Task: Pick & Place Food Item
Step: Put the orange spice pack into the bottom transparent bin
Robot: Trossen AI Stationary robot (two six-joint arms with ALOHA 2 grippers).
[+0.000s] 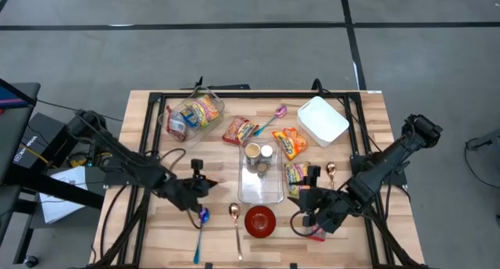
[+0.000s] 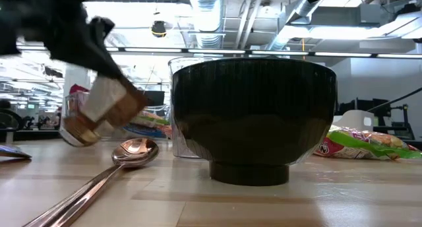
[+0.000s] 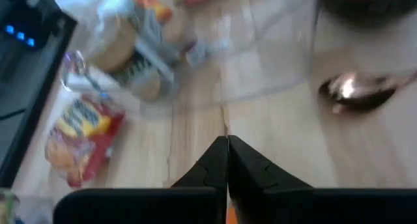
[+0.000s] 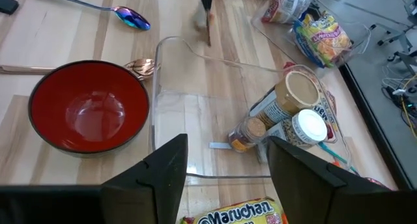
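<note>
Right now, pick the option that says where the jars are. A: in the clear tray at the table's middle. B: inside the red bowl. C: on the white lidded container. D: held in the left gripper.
A: the jars lie in the clear tray, behind the empty red bowl.

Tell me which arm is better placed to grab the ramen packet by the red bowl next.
Right. The right gripper hangs open directly over the ramen packet, just beside the red bowl. The left gripper is shut, across the clear tray from it.
</note>
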